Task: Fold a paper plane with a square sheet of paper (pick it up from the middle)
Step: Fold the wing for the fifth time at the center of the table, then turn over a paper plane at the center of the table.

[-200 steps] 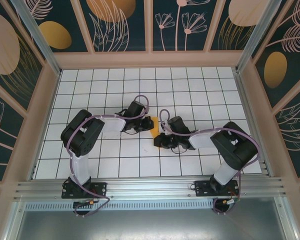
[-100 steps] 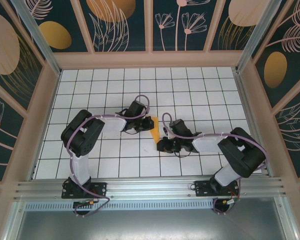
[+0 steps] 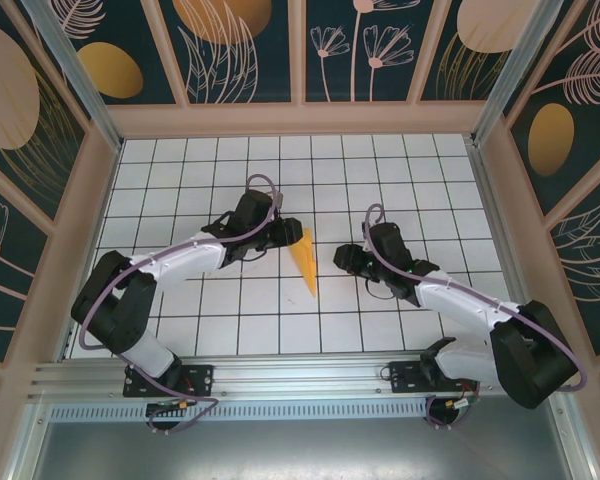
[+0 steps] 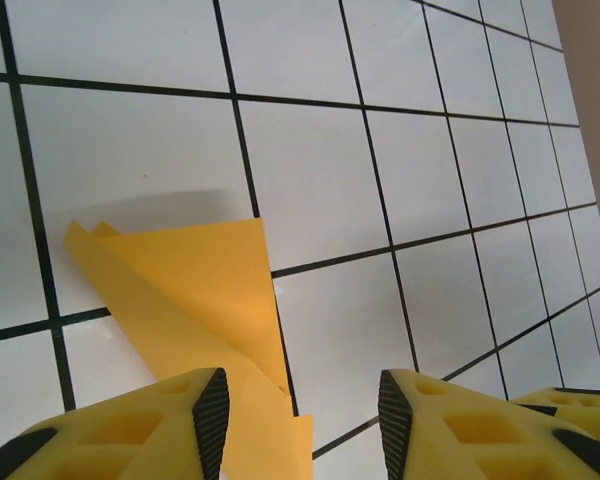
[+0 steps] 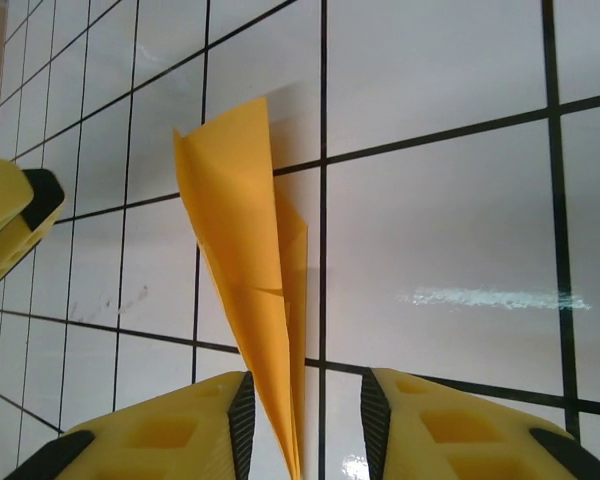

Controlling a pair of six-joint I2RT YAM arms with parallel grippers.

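While the narrow, pointed paper plane (image 3: pixel 305 262) of bright-orange paper lies on the white worktop (image 3: pixel 230 180) with black grid lines, an arm rests on each side of it. The yellow left fingers (image 4: pixel 170 430) are spread apart, and the paper lies below them. The yellow right fingers (image 5: pixel 430 430) are spread apart too, with nothing between them. Neither pair pinches the paper.

Finish check
Paper plane (image 3: pixel 305 260): matt orange paper, crisp creases. Table (image 3: pixel 180 170): glossy white tiles, reflective. Left gripper (image 4: pixel 302 415) fingers (image 4: pixel 130 430): matt yellow plastic.
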